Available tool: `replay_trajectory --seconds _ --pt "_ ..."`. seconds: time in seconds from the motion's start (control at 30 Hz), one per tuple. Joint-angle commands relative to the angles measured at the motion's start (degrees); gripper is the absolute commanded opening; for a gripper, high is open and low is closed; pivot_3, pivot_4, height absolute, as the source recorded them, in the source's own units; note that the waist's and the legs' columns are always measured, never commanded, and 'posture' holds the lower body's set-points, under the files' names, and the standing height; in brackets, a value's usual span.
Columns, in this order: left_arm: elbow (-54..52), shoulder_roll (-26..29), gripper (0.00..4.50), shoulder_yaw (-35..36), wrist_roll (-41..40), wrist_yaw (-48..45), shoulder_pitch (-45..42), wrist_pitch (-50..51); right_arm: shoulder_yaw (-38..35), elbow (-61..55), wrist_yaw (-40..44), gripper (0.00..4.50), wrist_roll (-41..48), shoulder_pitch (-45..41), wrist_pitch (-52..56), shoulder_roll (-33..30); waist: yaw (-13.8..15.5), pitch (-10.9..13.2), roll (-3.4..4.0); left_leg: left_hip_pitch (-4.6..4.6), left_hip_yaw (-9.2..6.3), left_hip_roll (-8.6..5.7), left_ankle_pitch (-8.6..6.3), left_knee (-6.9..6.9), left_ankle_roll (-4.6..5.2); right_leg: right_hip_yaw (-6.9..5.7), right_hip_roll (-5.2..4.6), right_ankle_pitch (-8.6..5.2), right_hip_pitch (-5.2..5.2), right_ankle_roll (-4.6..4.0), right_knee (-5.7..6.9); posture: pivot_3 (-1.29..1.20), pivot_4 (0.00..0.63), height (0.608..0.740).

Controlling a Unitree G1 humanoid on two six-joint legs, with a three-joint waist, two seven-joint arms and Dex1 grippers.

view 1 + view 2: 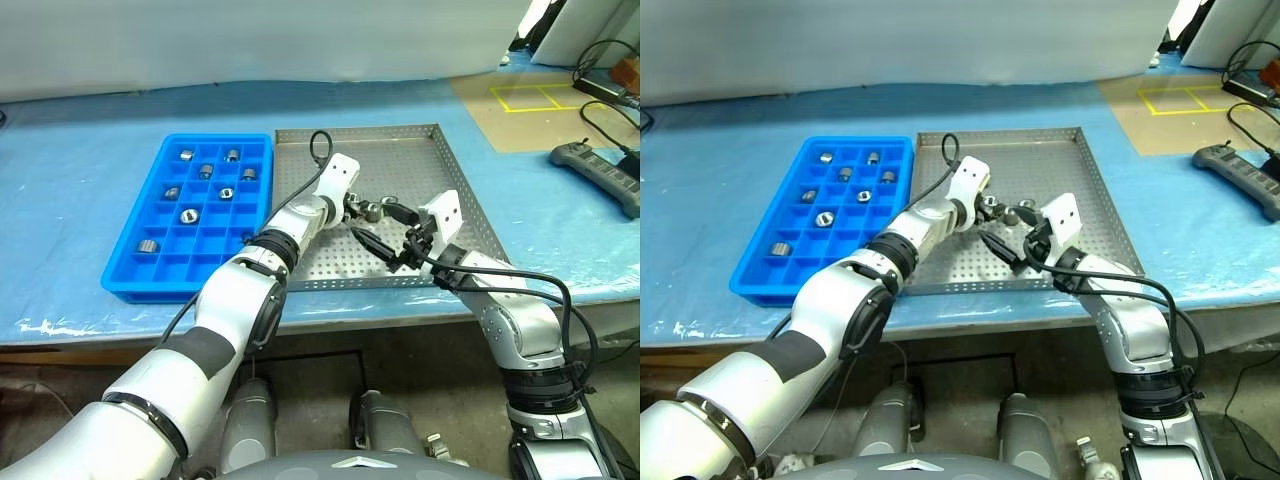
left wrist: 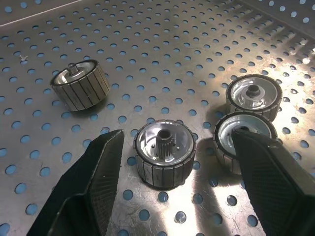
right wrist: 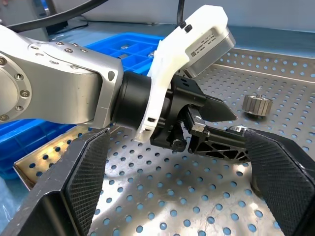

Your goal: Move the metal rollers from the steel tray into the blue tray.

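Eight metal rollers point(image 1: 188, 214) scattered through compartments of the blue tray point(image 1: 127, 280) at left, most cells bare. Flush against its right wall, the steel tray point(image 1: 440, 165), perforated floor mostly open toward the far rim. Four rollers near mid-tray; left gripper point(image 2: 167, 162) spread wide, straddling one roller point(image 2: 165, 153) without clamping. Just beside, right gripper point(image 3: 172, 196) splayed, holding nothing.

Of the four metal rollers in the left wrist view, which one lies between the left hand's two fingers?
The shiny ribbed metal roller with the toothed centre hole, standing upright. The pair beside it and the tilted one farther off lie outside the open left hand.
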Motion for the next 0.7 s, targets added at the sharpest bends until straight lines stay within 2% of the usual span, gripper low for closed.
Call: replay_trajectory --seconds 0.03,0.7 --pt "-0.27 -0.30 3.68 0.65 0.87 1.77 -0.07 0.30 -0.17 -2.44 -0.43 4.50 0.30 -0.03 -1.37 0.39 -0.01 0.00 0.00 0.00 0.00 0.00 0.00 0.00 0.01 0.00 0.00 0.00 0.00 0.00 -0.01 -0.32 0.150 0.740" --pt "-0.07 -0.74 3.68 1.90 2.61 3.25 2.56 -0.59 0.59 -1.53 -1.46 4.50 -0.62 0.35 -2.96 1.16 -0.06 0.00 0.00 -0.06 0.01 -0.01 -0.04 -0.19 0.42 0.03 -0.05 0.11 0.13 0.11 -0.72 -0.33 0.150 0.740"
